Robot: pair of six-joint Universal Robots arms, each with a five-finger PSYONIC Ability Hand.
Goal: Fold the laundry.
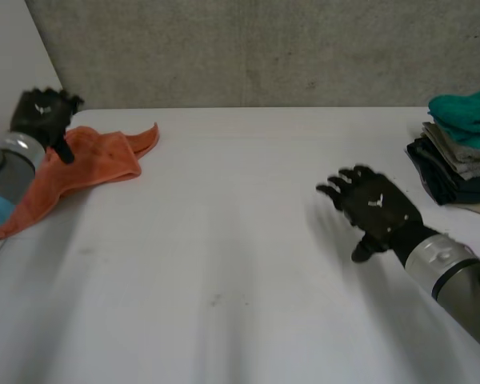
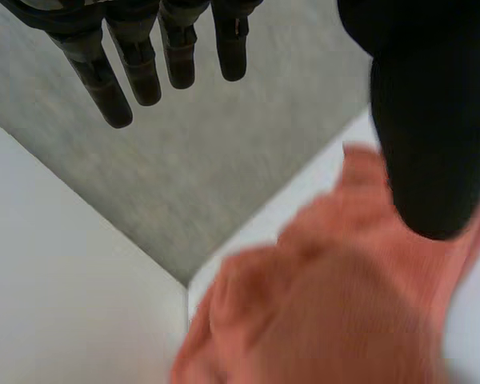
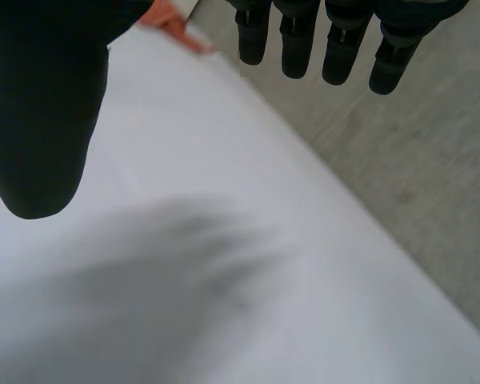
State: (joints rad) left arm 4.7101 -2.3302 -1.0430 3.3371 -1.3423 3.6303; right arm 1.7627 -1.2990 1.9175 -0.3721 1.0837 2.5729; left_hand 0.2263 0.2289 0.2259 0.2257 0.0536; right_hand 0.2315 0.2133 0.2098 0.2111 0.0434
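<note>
An orange cloth (image 1: 84,164) lies crumpled at the table's far left, one corner pointing toward the back wall. My left hand (image 1: 42,114) hovers over its left part, open, fingers (image 2: 116,76) straight and thumb (image 2: 428,136) above the orange cloth (image 2: 328,312), holding nothing. My right hand (image 1: 374,206) floats above bare table at the right, open with spread fingers (image 3: 292,44) and thumb (image 3: 40,120) apart. A sliver of the orange cloth (image 3: 172,22) shows past its fingertips.
A stack of folded laundry (image 1: 460,164) stands at the far right edge, a teal piece (image 1: 466,112) on top, grey and dark pieces below. The white table (image 1: 224,264) stretches between the hands. A grey wall (image 1: 248,48) runs behind it.
</note>
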